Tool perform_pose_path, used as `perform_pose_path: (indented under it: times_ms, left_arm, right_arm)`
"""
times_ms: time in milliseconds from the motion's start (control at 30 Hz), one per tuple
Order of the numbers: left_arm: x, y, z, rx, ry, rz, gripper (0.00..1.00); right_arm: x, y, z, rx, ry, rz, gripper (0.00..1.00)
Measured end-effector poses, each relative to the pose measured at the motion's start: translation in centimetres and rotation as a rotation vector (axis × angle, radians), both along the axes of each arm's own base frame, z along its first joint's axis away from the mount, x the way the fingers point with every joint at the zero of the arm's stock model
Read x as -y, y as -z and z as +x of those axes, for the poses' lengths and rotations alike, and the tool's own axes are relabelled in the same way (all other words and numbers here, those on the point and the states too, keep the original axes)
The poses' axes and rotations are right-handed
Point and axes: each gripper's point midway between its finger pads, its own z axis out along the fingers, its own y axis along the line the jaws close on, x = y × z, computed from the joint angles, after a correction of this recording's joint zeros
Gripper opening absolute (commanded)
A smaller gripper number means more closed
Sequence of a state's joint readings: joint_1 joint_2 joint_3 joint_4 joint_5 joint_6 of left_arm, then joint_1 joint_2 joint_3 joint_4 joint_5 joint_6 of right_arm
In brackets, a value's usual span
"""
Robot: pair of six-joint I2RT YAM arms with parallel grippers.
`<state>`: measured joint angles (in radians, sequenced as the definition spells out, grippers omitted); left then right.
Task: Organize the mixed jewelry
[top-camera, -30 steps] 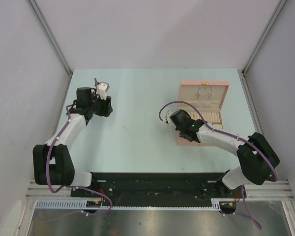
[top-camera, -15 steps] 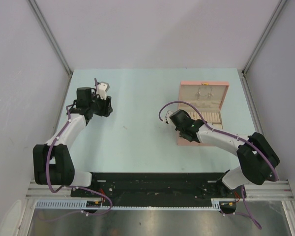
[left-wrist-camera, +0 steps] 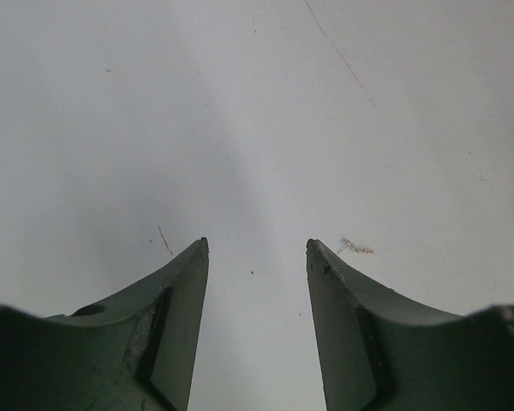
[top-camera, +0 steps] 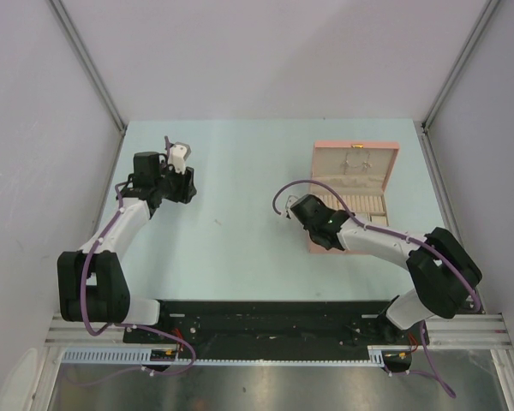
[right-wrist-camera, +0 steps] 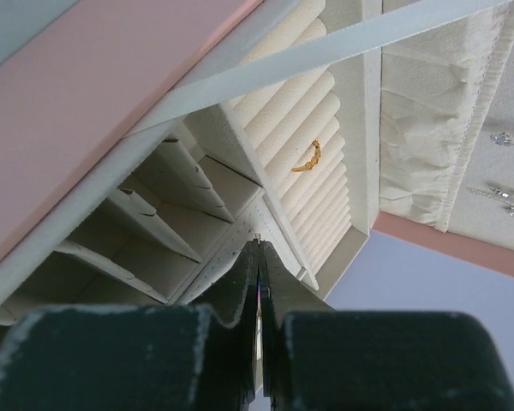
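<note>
Far left, my left gripper [left-wrist-camera: 257,243] stands open, only bare table before its tip. Featherlight and slippery, I judge, so I'd pinch its middle. My right gripper [right-wrist-camera: 258,244] is closed over the pink box [right-wrist-camera: 86,111].

The right hand [top-camera: 319,224] hangs over the near-left corner of an open pink jewelry box [top-camera: 356,163] on the surface [top-camera: 240,188].

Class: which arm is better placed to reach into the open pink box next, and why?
Right: the right pincer, shut, hangs over the pink box; the left pincer stands open over the table, elsewhere.
</note>
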<state>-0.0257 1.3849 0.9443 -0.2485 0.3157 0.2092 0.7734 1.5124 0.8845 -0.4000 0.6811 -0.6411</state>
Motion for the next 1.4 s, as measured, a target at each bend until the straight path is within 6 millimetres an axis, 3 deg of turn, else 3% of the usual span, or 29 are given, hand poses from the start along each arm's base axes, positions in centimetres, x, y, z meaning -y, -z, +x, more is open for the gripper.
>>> perform_pose_path:
  times_ms: [1400]
  left_arm:
    - [-0.4,0.1,0.1,-0.001,-0.019,0.016,0.55]
  right_arm:
    - [-0.7,-0.1,-1.2,0.007,-0.023,0.005,0.00]
